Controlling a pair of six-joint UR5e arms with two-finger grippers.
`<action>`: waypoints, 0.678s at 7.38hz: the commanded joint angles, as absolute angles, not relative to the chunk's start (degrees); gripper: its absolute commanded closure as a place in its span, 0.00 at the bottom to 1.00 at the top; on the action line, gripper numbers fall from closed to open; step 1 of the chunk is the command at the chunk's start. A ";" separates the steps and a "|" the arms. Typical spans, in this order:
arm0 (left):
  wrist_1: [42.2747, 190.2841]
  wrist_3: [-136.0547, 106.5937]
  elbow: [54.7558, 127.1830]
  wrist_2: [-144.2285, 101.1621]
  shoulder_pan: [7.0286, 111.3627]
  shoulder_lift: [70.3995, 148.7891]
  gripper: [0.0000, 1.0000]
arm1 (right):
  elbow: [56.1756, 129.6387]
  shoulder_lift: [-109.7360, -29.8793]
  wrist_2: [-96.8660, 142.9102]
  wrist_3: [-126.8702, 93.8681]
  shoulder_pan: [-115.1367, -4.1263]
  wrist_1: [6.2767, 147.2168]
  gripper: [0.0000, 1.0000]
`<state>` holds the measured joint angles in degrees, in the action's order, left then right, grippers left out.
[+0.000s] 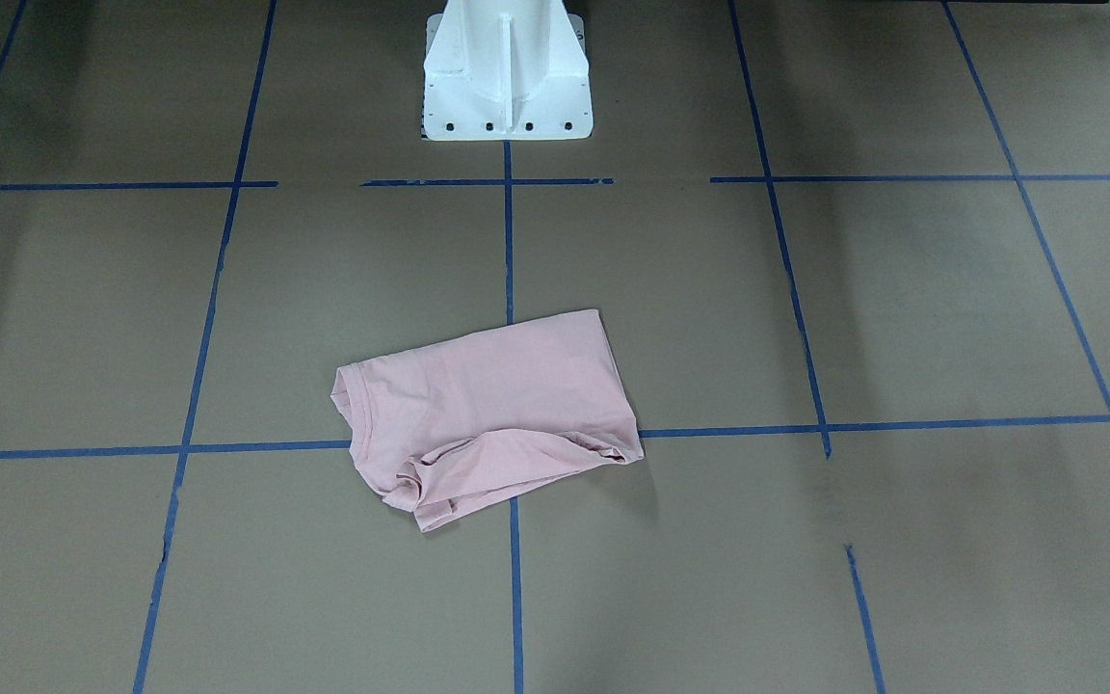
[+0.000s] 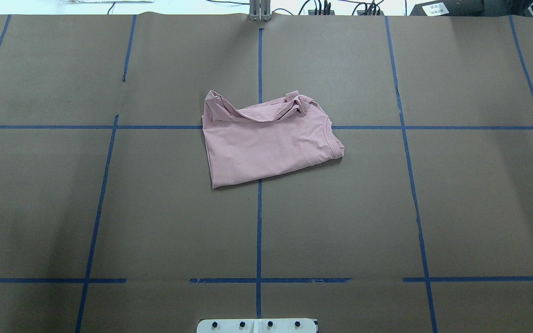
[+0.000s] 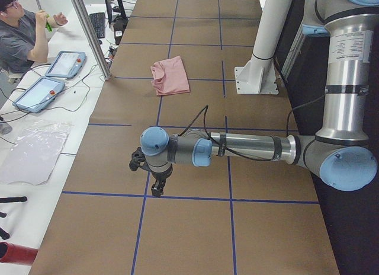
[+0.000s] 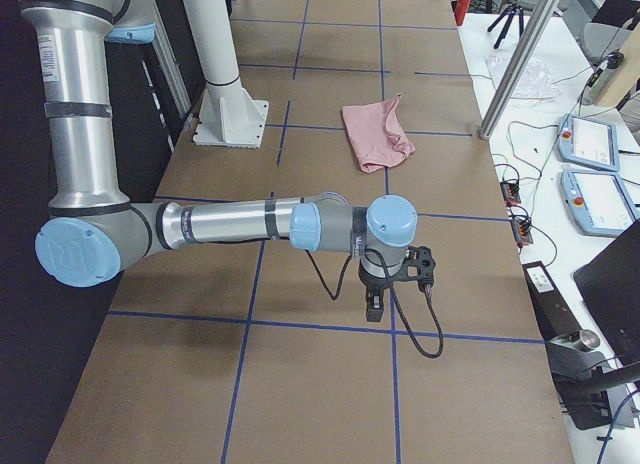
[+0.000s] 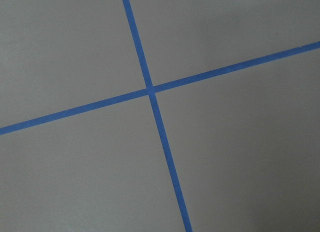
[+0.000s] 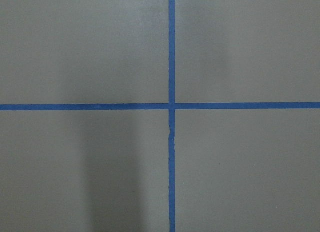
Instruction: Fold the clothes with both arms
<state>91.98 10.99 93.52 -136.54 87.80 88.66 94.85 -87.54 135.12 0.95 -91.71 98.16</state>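
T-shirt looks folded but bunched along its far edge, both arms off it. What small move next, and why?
Probably bring the left gripper in toward the T-shirt. Its far edge lies rumpled, so the fold looks unfinished, yet this gripper and the right gripper hang over the table well away from it; both wrist views show only tape lines.

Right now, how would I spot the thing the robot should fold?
Look at the brown table gridded with blue tape. On its centre line, out from the white pedestal, lies a shirt. It is the only pink, soft thing there.
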 commanded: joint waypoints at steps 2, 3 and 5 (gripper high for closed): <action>92.11 10.72 93.43 -136.49 87.80 88.07 0.00 | 94.66 -88.24 133.60 0.97 -90.18 98.00 0.00; 92.20 10.64 93.43 -136.49 87.80 87.98 0.00 | 94.48 -88.59 132.29 0.88 -89.91 95.91 0.00; 92.28 10.63 93.43 -136.49 87.80 87.98 0.00 | 94.39 -90.34 131.75 0.09 -89.65 92.91 0.00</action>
<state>92.21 10.65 93.43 -136.50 87.80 88.02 94.46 -89.37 132.08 0.46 -89.80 94.42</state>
